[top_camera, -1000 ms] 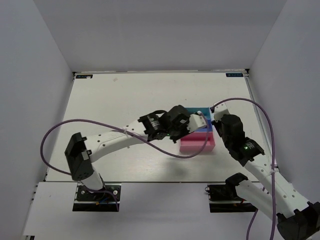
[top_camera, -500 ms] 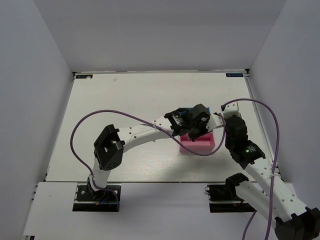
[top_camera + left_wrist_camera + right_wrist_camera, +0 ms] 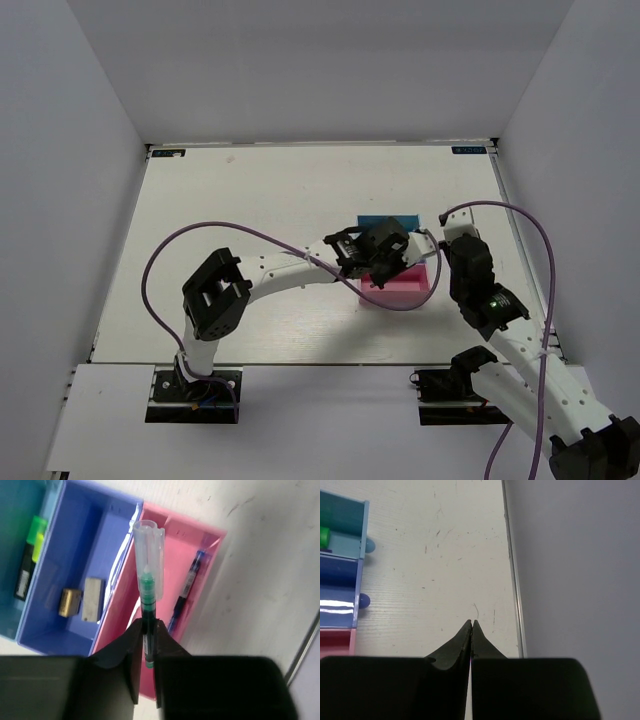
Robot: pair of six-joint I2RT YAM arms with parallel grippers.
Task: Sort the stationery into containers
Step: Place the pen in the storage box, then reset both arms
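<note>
My left gripper [image 3: 149,625] is starting to open around a thin green pen [image 3: 148,575] with a clear cap above the pink tray [image 3: 200,545]. A blue pen [image 3: 186,591] lies in that pink tray. The dark blue tray [image 3: 85,540] holds a greyish eraser [image 3: 92,599] and a tan block [image 3: 69,602]. The light blue tray [image 3: 20,510] holds a highlighter with a yellow cap [image 3: 30,560]. In the top view my left gripper [image 3: 385,262] hangs over the trays [image 3: 415,290]. My right gripper [image 3: 471,624] is shut and empty, right of the trays. A green cap [image 3: 324,536] shows in the light blue tray [image 3: 350,525].
The table's right edge rail [image 3: 512,570] and the grey wall run close beside my right gripper. Purple cables [image 3: 250,235] loop over the table from both arms. The right arm [image 3: 470,275] sits just right of the trays.
My left gripper has moved right and toward the pink tray with the green pen in it. My right arm has drawn back slightly to the right.
</note>
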